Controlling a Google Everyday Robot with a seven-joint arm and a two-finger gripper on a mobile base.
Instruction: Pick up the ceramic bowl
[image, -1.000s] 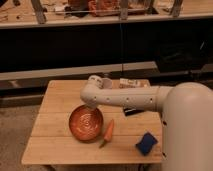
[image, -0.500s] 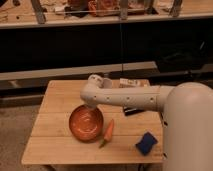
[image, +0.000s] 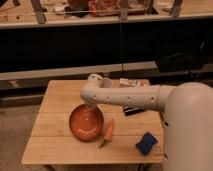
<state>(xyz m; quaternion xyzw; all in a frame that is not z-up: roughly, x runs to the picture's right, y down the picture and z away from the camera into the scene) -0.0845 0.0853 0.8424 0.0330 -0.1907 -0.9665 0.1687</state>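
The ceramic bowl (image: 86, 123) is round, shallow and glossy orange-brown, and my gripper holds it tilted, its far rim raised off the wooden table (image: 55, 102) left of centre. My white arm reaches in from the right and bends down over the bowl's far rim. The gripper (image: 89, 105) sits at that far rim, mostly hidden under the wrist housing. An orange carrot (image: 108, 132) lies just right of the bowl, close to its edge.
A blue sponge (image: 146, 143) lies near the table's front right. A small pale cup (image: 106, 80) and a white packet (image: 133, 82) stand at the back edge. A dark flat object (image: 133, 110) peeks out under the arm. Dark shelving stands behind the table.
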